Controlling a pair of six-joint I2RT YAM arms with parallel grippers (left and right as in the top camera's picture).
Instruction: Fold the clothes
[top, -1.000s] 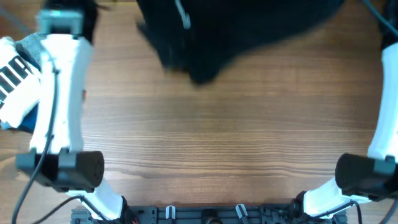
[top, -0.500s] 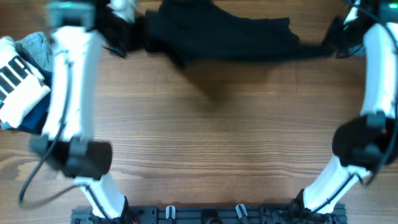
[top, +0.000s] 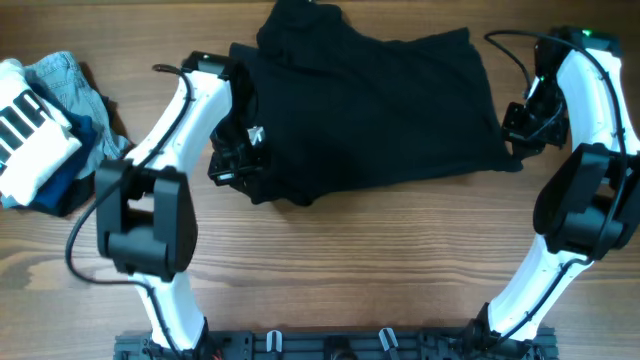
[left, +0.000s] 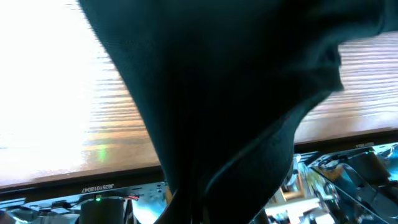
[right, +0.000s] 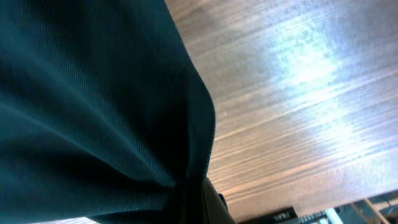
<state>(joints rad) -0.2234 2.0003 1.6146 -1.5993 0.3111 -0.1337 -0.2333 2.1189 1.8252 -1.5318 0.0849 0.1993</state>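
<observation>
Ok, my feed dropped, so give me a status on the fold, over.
Both shut: left gripper and right gripper pinch opposite sides of the black garment. Garment spread out, unfolded. No obstruction; clothes pile sits outside left arm.

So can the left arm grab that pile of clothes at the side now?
Probably not yet. Its left hand seems shut on the black garment. The pile of clothes lies close beside that arm, only bare table between, so after letting go it likely could.

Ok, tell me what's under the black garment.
Only the wooden table shows around the black garment, whose near edge both grippers hold up off the table. Anything beneath is covered; the cloth looks fairly flat, with bunching near the left gripper.
</observation>
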